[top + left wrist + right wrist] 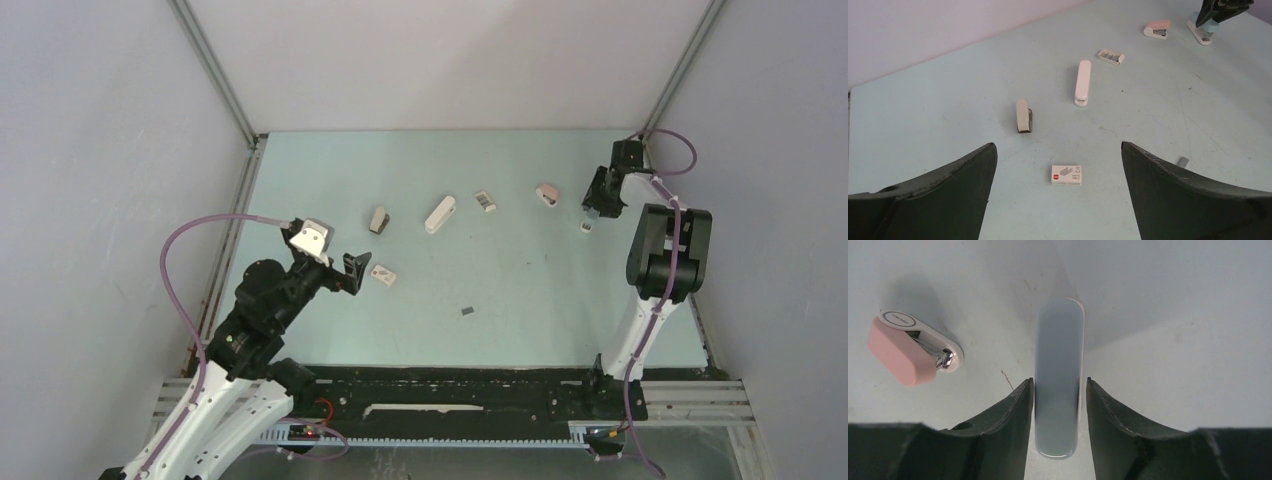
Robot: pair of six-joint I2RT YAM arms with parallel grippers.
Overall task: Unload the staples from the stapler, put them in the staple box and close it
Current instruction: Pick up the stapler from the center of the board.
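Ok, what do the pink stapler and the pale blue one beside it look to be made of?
Pink stapler: matte pink plastic top on a white base, probably plastic too. The mechanism between them glints like polished metal.
Pale blue stapler: likely smooth plastic, judging by its soft satin sheen, uniform colour and rounded ends. No metal shows from above.

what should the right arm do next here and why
Probably finish closing the right tool on the pale blue stapler. Its fingers straddle the stapler's body, one touching it and the other showing a thin gap, so a firm grip looks not yet made. A secure hold seems needed before lifting or opening it.
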